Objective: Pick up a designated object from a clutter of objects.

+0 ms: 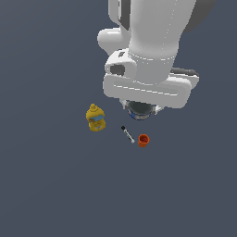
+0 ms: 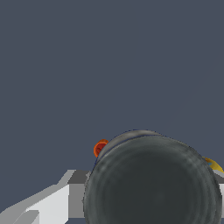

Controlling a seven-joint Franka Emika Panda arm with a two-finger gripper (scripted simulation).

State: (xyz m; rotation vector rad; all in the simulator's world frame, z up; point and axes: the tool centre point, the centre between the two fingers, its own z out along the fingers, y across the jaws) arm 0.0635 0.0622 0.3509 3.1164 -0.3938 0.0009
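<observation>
The designated object, a dark grey round thing [image 1: 139,113] with a bluish rim, sits right under my hand in the exterior view, mostly hidden by it. In the wrist view it [image 2: 153,183] fills the frame's lower part, very close to the camera. My gripper [image 2: 152,194] has its fingers [image 2: 65,199] pressed against both sides of the object, so it is shut on it. In the exterior view the gripper [image 1: 139,109] is largely hidden by the white hand. Whether the object rests on the floor or hangs above it I cannot tell.
A yellow bottle with a blue label [image 1: 95,118] stands toward the exterior view's left. A thin black-and-white stick [image 1: 127,134] and a small orange cup [image 1: 143,140] lie just in front of the hand. The cup [image 2: 100,148] peeks out behind the object in the wrist view.
</observation>
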